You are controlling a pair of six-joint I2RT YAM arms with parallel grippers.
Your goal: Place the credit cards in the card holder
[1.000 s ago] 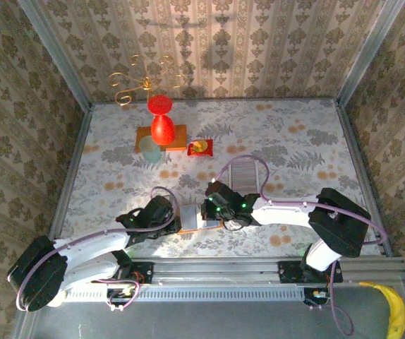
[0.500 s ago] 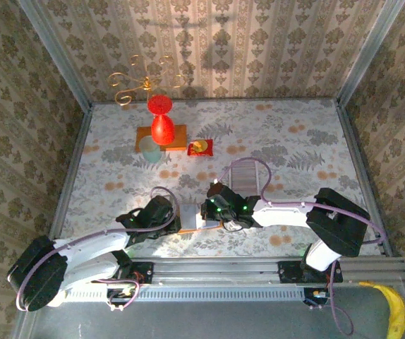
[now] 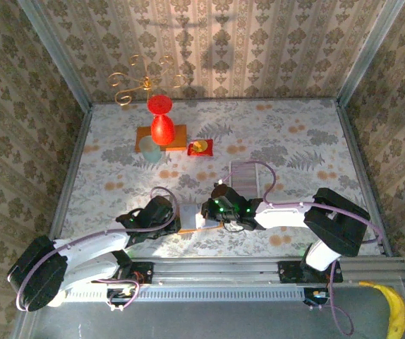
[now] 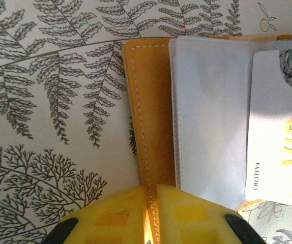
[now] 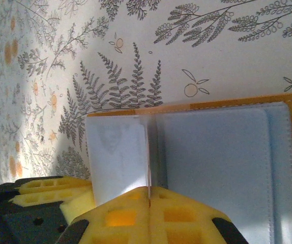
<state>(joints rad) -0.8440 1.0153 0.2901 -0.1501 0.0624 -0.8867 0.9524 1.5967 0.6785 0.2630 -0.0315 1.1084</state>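
Observation:
The card holder (image 3: pixel 190 217) lies open near the table's front edge, an orange cover (image 4: pixel 148 112) with clear sleeves (image 4: pixel 209 112). My left gripper (image 4: pixel 151 189) is shut on the cover's stitched edge, and from above the left gripper (image 3: pixel 176 220) sits at the holder's left side. A white credit card (image 4: pixel 281 137) with gold "VIP" lettering lies over the sleeve's right part. My right gripper (image 5: pixel 149 189) is shut on the near edge of this credit card (image 5: pixel 118 157), which stands against the sleeve (image 5: pixel 212 162). Seen from above, the right gripper (image 3: pixel 208 212) is at the holder's right side.
A red vase (image 3: pixel 161 120) stands on an orange board (image 3: pixel 178 138) at the back, with a pale blue disc (image 3: pixel 148 147) and a small red tray (image 3: pixel 201 147) beside it. A gold wire stand (image 3: pixel 142 81) is behind. A striped grey piece (image 3: pixel 247 176) lies behind my right arm.
My right gripper has turned slightly with the card. The left gripper and the holder have stayed put.

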